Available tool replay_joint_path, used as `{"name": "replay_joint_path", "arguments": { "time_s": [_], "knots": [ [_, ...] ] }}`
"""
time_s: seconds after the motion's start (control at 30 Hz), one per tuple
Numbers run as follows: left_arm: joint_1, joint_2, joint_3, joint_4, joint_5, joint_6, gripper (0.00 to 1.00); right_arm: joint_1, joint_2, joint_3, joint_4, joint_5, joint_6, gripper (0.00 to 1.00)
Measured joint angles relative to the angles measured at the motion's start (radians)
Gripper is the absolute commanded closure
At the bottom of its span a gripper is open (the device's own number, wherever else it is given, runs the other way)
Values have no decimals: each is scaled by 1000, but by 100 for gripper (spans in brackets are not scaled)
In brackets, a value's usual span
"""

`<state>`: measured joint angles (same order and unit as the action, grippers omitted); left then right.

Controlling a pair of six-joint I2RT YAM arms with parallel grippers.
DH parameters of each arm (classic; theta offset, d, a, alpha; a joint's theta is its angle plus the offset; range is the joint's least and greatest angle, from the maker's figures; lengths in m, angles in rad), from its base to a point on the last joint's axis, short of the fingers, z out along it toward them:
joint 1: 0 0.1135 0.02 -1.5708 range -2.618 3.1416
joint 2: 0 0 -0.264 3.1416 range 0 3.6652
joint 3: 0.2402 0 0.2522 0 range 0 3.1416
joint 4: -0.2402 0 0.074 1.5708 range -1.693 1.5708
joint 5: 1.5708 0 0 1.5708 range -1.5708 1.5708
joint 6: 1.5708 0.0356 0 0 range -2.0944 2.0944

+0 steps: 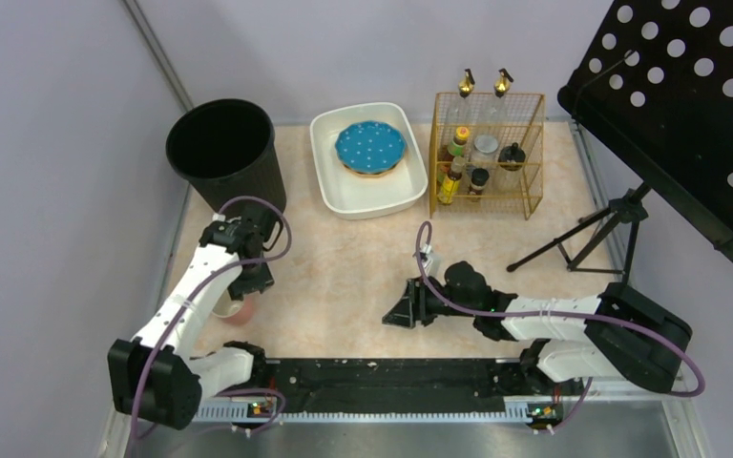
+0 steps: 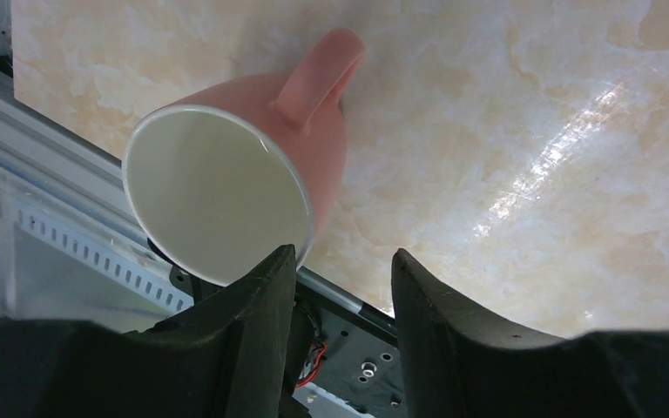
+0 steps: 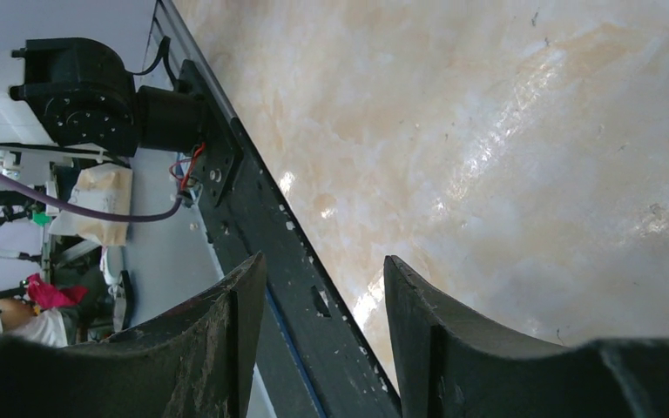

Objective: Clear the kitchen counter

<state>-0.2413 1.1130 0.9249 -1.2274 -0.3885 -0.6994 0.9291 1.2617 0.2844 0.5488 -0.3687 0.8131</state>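
A pink mug (image 2: 226, 183) with a cream inside stands upright on the kitchen counter (image 2: 531, 131) near the front left edge, mouth facing the wrist camera. My left gripper (image 2: 341, 261) hangs open just over it. The mug's rim sits against the tip of the left finger (image 2: 261, 296), and nothing is between the jaws. In the top view the mug (image 1: 239, 311) peeks out under the left gripper (image 1: 253, 284). My right gripper (image 3: 324, 266) is open and empty, low over the counter's (image 3: 488, 131) front edge; from above it (image 1: 398, 313) points left.
A black bin (image 1: 221, 148) stands at the back left. A white basin (image 1: 344, 196) holds a blue dotted plate (image 1: 370, 146). A gold wire rack (image 1: 489, 157) with bottles is at the back right. A tripod (image 1: 611, 224) and black perforated panel (image 1: 687, 105) crowd the right side.
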Motion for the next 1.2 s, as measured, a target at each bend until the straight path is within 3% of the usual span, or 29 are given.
{"name": "replay_joint_path", "arguments": {
  "time_s": [0.53,0.8,1.03,1.2],
  "knots": [
    [84,130,-3,51,36,48,60,0,41,0,51,-13,0,48],
    [85,151,-5,72,63,66,78,0,84,0,79,-34,2,48],
    [85,153,-6,84,85,84,100,0,84,0,88,-34,2,48],
    [85,165,-1,84,96,102,100,0,84,0,94,-34,2,48]
  ]
}}
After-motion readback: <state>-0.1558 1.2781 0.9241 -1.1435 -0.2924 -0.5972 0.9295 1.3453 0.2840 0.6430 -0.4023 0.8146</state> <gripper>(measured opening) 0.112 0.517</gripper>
